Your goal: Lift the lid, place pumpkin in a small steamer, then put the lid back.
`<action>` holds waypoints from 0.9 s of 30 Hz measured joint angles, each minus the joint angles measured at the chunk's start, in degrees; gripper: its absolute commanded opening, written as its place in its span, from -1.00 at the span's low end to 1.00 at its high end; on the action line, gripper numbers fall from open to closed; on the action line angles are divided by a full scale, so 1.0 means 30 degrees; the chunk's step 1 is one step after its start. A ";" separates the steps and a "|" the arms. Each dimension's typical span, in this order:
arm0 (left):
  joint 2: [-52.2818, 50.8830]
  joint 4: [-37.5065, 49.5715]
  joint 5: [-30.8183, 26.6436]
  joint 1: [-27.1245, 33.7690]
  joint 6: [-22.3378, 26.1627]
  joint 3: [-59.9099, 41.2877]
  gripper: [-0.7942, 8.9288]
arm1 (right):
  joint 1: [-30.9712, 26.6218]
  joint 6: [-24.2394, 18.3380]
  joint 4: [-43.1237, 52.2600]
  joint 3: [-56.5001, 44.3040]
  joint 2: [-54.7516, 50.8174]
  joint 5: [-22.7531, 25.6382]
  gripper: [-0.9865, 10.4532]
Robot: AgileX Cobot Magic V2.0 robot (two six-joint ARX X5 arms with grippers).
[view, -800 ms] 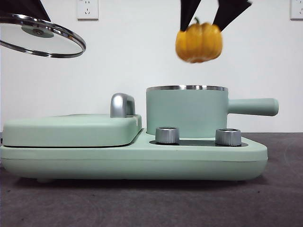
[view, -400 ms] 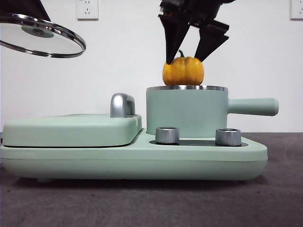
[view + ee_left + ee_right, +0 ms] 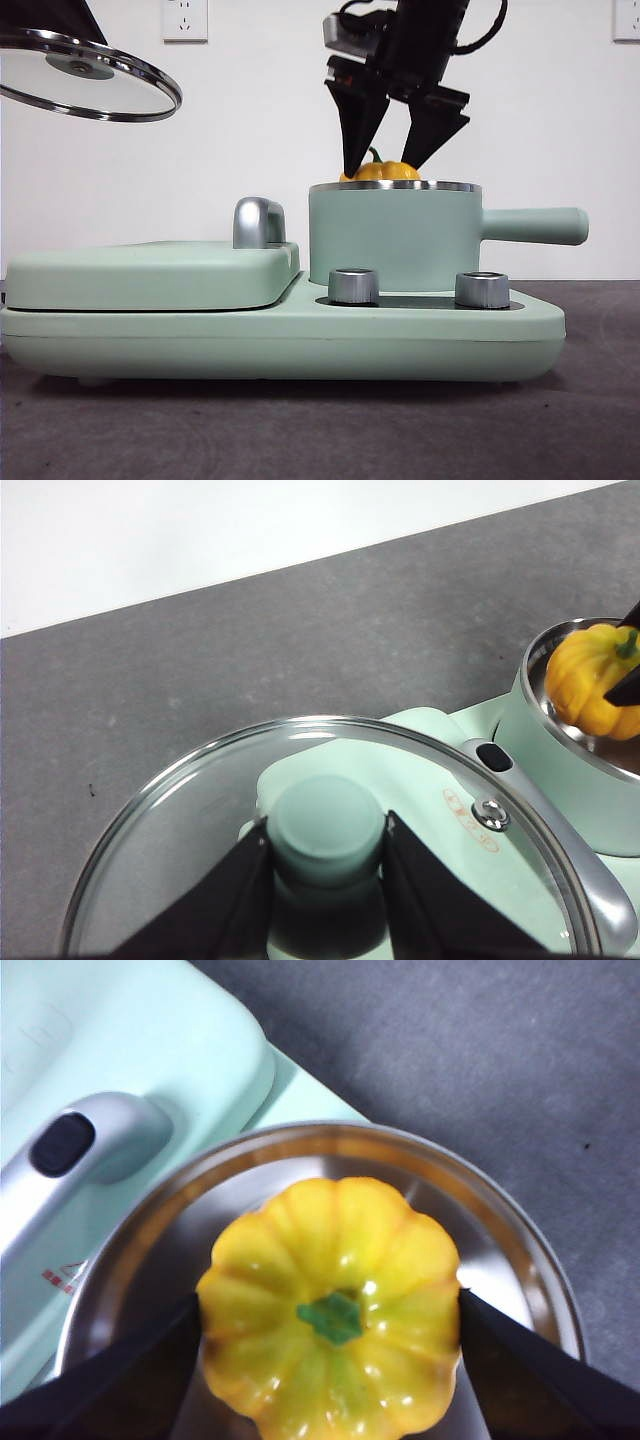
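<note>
the right tool (image 3: 394, 160) grips the pumpkin (image 3: 384, 171) inside the small steamer (image 3: 395, 240).

One lid (image 3: 88, 75), one pumpkin (image 3: 332, 1305), two silver knobs (image 3: 353, 286).

Your front camera sits low at counter (image 3: 600, 420) height, looking level and close at the small steamer (image 3: 395, 238). Your left wrist camera looks down through the lid (image 3: 330, 830) from just above. Your right wrist camera looks straight down, very near, into the steamer. All three views share the pumpkin (image 3: 335, 1305) at the steamer's rim.
</note>
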 measured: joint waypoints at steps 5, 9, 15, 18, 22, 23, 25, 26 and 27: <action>-0.0007 0.0321 0.0000 0.0000 0.0000 0.0000 -0.81 | -0.0029 -0.0138 0.0124 0.0007 0.0685 0.0000 -0.23; 0.0000 0.0444 0.0000 0.0000 0.0000 0.0000 -0.81 | -0.0029 -0.0313 0.0474 0.0000 0.1115 0.0000 -0.23; 0.0000 0.0437 0.0000 0.0000 0.0000 0.0000 -0.81 | -0.0015 -0.0342 0.0554 0.0007 0.2098 -0.0007 -0.23; 0.0000 0.0437 0.0000 0.0000 0.0000 0.0000 -0.81 | 0.0036 -0.0342 0.0627 0.0007 0.2200 -0.0102 -0.23; 0.0000 0.0437 0.0000 0.0000 0.0000 0.0000 -0.81 | 0.0066 -0.0342 0.0670 0.0007 0.2200 -0.0554 -0.18; 0.0000 0.0437 0.0000 0.0000 0.0000 0.0000 -0.81 | 0.0066 -0.0342 0.0670 0.0007 0.2200 -0.0561 -0.15; 0.0000 0.0437 0.0000 0.0000 0.0000 0.0000 -0.81 | 0.0066 -0.0350 0.0685 0.0007 0.2200 -0.0612 -0.10; 0.0000 0.0430 -0.0007 0.0000 0.0000 0.0000 -0.81 | 0.0066 -0.0357 0.0699 0.0007 0.2200 -0.0612 -0.08; -0.0007 0.0430 0.0000 0.0000 0.0000 0.0000 -0.81 | 0.0066 -0.0357 0.0729 0.0007 0.2200 -0.0619 -0.06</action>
